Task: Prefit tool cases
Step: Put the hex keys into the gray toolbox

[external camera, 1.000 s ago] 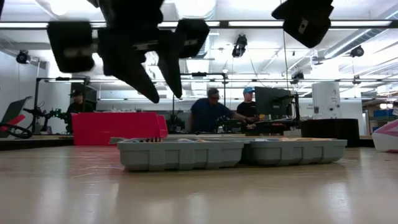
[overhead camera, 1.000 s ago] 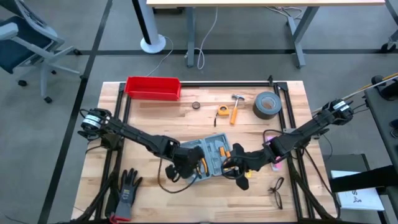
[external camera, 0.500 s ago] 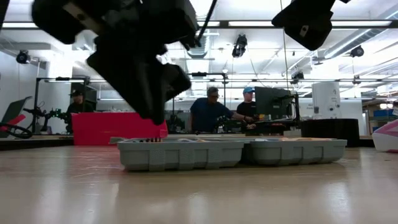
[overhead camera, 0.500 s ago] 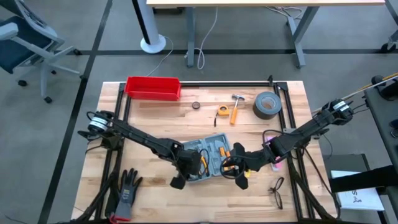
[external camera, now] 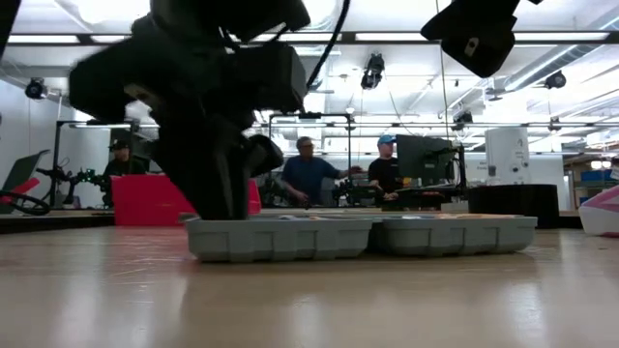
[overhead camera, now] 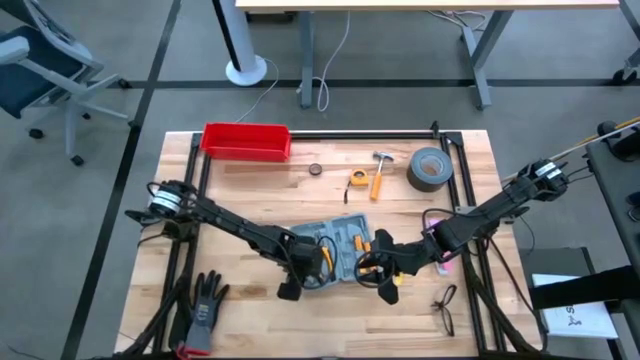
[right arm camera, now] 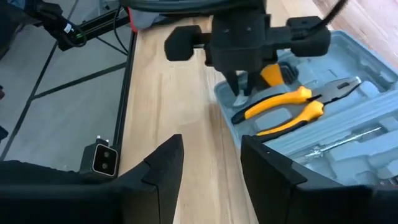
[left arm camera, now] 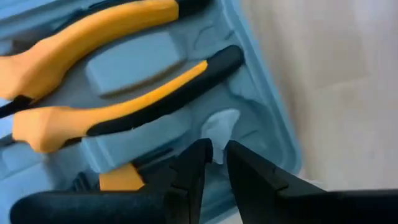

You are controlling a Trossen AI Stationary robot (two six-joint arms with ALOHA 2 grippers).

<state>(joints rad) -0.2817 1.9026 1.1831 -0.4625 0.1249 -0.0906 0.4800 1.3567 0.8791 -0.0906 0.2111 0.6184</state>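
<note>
The grey-blue tool case (overhead camera: 340, 248) lies open and flat on the table, its two halves side by side in the low view (external camera: 363, 237). Yellow-handled pliers (left arm camera: 112, 115) sit in its moulded slots. My left gripper (overhead camera: 303, 268) stands over the case's left end and points down into it (external camera: 213, 198). Its fingers are all but shut (left arm camera: 217, 149). My right gripper (overhead camera: 372, 268) hovers open by the case's right end, raised above the table (external camera: 474, 39), and touches nothing (right arm camera: 211, 158). My left gripper comes from above, pointing down, and its near-shut fingertips (left arm camera: 199, 155) reach the moulded interior at the case's left end (left arm camera: 249, 134), beside a pliers handle. A small white piece (left arm camera: 221, 121) lies right at the tips. Whether they pinch it, I cannot tell.
Toward the far edge lie a red bin (overhead camera: 246, 140), a small ring (overhead camera: 315, 169), a tape measure (overhead camera: 357, 180), a hammer (overhead camera: 380, 172) and a roll of tape (overhead camera: 428, 168). A glove (overhead camera: 205, 300) and glasses (overhead camera: 445, 305) lie near the near edge. People work in the room behind.
My left gripper has come down from above the case onto its left end and has tipped more steeply downward. The case and my right gripper have kept their places.
</note>
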